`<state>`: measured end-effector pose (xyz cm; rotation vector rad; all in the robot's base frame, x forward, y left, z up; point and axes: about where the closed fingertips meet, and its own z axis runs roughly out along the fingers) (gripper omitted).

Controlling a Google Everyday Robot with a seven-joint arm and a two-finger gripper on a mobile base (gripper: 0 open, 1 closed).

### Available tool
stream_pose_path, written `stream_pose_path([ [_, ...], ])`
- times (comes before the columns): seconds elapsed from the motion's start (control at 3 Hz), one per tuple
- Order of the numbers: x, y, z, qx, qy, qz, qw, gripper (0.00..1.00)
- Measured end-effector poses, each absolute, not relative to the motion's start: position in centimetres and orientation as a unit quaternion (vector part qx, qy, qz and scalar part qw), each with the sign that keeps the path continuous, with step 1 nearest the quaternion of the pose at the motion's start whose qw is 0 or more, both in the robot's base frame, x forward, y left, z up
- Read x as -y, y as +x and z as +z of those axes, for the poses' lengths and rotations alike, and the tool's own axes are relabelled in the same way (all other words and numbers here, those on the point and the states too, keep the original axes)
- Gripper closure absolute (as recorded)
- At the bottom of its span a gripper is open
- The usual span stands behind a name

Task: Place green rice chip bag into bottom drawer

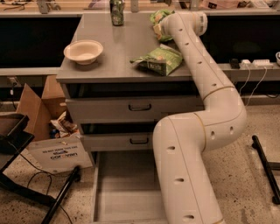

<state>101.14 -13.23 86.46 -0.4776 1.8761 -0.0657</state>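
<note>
The green rice chip bag (pixel 156 18) lies at the far right rear of the grey cabinet top (pixel 118 48), bright green with a tan patch, and the arm partly covers it. My gripper (pixel 162 27) is at the end of the white arm (pixel 197 74), right at this bag, mostly hidden behind the wrist. The bottom drawer (pixel 124 188) stands pulled out at floor level, a grey flat tray with low side walls and nothing in it. The arm's thick lower link covers its right side.
A paler olive-green bag (pixel 159 60) lies near the top's front right. A white bowl (pixel 83 51) sits at the front left and a can (pixel 117 11) at the back. Two shut drawer fronts (pixel 135 107) have black handles. A cardboard box (pixel 39 107) and a sign (pixel 59 155) stand at the left.
</note>
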Motion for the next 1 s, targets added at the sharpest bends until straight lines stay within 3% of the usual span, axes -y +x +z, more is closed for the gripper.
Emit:
stream_pose_path([
  [0.33,13.23,101.14,86.46,-0.798,-0.203,-0.028,0.566,0.77],
  [0.67,13.23,101.14,86.46,-0.798,-0.203,-0.028,0.566,0.99],
  [1.0,13.22,101.14,86.46,-0.798,-0.203,-0.028,0.566,1.0],
])
